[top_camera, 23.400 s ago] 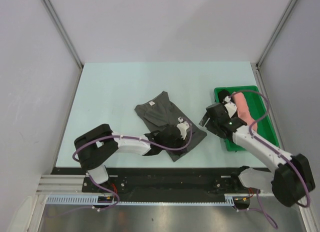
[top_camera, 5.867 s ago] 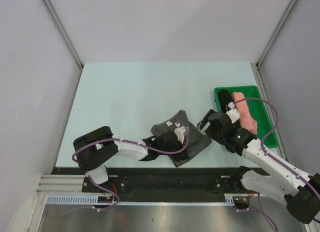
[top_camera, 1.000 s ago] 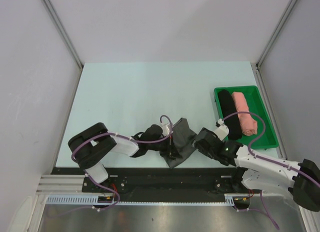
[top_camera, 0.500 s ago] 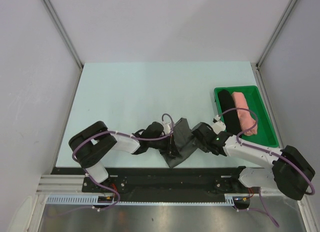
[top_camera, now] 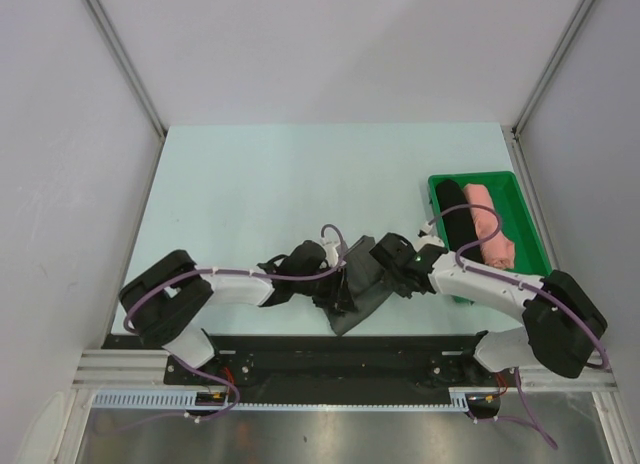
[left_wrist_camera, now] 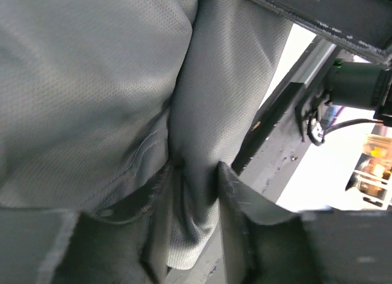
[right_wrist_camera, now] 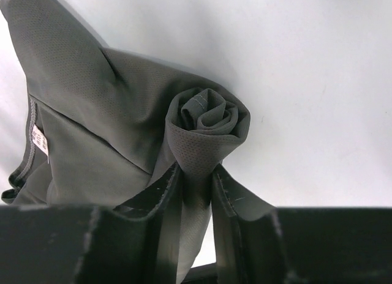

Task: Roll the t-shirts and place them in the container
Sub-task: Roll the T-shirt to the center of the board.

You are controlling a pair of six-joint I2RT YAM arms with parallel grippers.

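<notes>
The dark grey t-shirt (top_camera: 362, 294) lies partly rolled near the table's front edge, between my two grippers. In the right wrist view its rolled end (right_wrist_camera: 205, 122) shows as a spiral, with the white neck label (right_wrist_camera: 38, 140) at the left. My right gripper (right_wrist_camera: 196, 174) (top_camera: 383, 267) is nearly shut on the roll just below the spiral. My left gripper (left_wrist_camera: 195, 171) (top_camera: 338, 284) stands open with a loose fold of the grey fabric (left_wrist_camera: 92, 82) between its fingers. The black t-shirt (top_camera: 455, 219) and the salmon pink t-shirt (top_camera: 490, 234) lie rolled in the tray.
The green tray (top_camera: 528, 239) stands at the right side of the table, just beyond the right arm. The black rail along the table's front edge (left_wrist_camera: 275, 125) runs close in front of the grey shirt. Grey walls enclose the table on three sides.
My right gripper has nearly shut on the grey shirt's rolled end. My left gripper's jaws have parted around the fabric.
</notes>
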